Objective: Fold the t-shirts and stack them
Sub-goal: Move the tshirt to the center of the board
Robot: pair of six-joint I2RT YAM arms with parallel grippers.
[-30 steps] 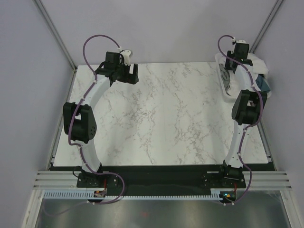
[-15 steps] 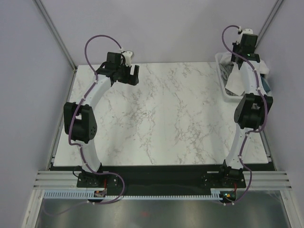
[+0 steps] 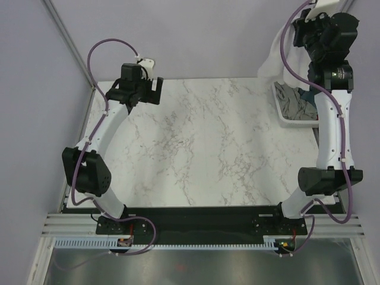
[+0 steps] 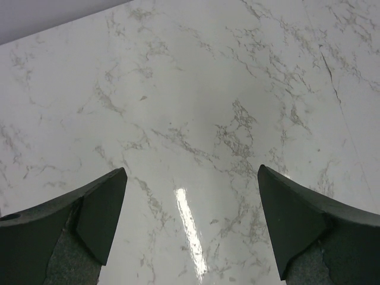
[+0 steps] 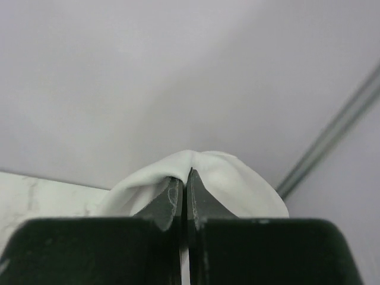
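Observation:
My right gripper [image 3: 300, 28] is raised high at the back right, shut on the white t-shirt [image 3: 275, 56], which hangs from it down toward the basket. In the right wrist view the white t-shirt [image 5: 237, 181] drapes over my shut fingertips [image 5: 185, 178]. A grey t-shirt [image 3: 295, 105] lies crumpled in the white basket [image 3: 286, 122] at the table's right edge. My left gripper [image 3: 147, 92] is open and empty above the back left of the marble table [image 3: 202, 148]. In the left wrist view its fingers [image 4: 101, 205] stand wide apart over bare marble [image 4: 190, 119].
Grey walls stand close behind and beside the table. A metal frame pole [image 3: 68, 41] runs at the back left and another [image 5: 335, 133] at the back right. The arm bases sit at the near edge on a black strip [image 3: 202, 219].
My right arm has risen steeply and pulled the white t-shirt up out of the basket, uncovering the grey one. My left gripper has shifted slightly back and to the left.

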